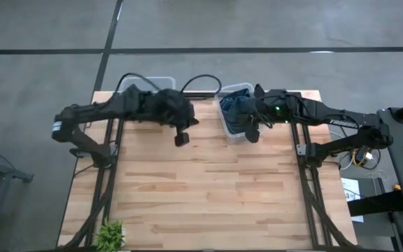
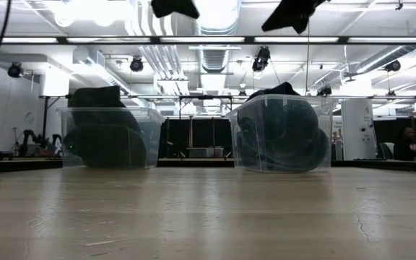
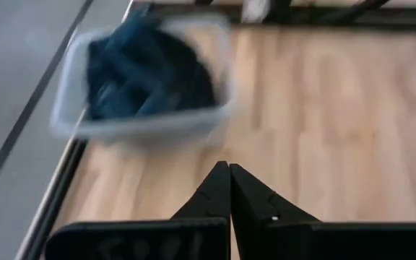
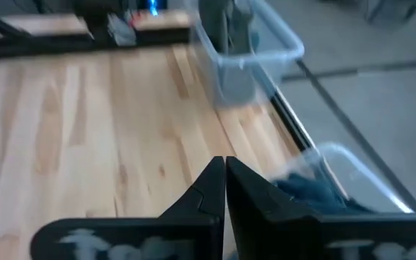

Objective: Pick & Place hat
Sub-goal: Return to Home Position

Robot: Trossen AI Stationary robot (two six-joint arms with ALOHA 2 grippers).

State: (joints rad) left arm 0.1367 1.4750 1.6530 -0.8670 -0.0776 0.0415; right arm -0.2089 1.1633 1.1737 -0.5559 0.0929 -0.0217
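Looking across the wooden table [image 1: 208, 189], I see two clear plastic bins at its far edge, well apart from each other. The left bin [image 2: 110, 137] holds a dark heap of gray caps [image 2: 105, 144] that rises above its rim. From above, most of that bin is hidden under the left arm. The right bin [image 1: 235, 115] is packed with blue caps [image 1: 238, 106], and its pile also pokes over the rim. A black cable [image 1: 200, 79] loops along the far edge between the two bins. The left gripper [image 1: 181, 138] hangs in the air over bare wood between the bins, a little closer to the table's middle than they are. Its two fingers are pressed together with nothing between them. The right gripper [image 1: 252, 133] hovers above the right bin, its fingers likewise tip to tip and empty. From table height both grippers sit high up, well clear of the bins and the tabletop. A small green plant [image 1: 110, 235] stands at the near left corner of the table.
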